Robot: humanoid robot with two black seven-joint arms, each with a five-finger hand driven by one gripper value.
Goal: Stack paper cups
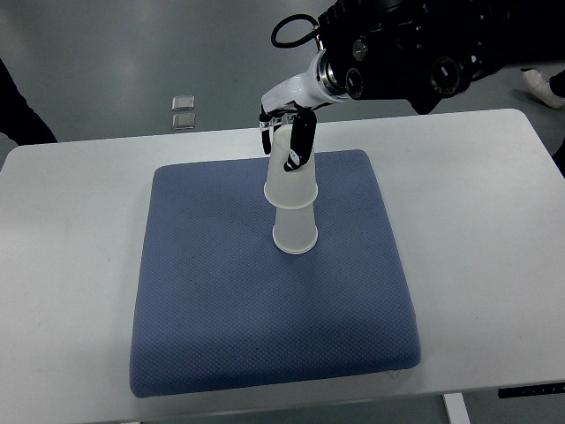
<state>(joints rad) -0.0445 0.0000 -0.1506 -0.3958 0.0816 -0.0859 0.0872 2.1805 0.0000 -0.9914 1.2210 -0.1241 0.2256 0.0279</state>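
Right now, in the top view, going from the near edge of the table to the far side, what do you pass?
Near edge of the white table → blue cushion → lower paper cup → upper paper cup → right hand gripping it.

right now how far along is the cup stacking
Nearly done, it seems. Done: the lower cup stands upside down on the blue pad. In hand: the right hand grips the upper cup, also inverted, which sits over the lower one, though how fully it is seated cannot be told. Left: press it down if needed and let go. No other cups show.
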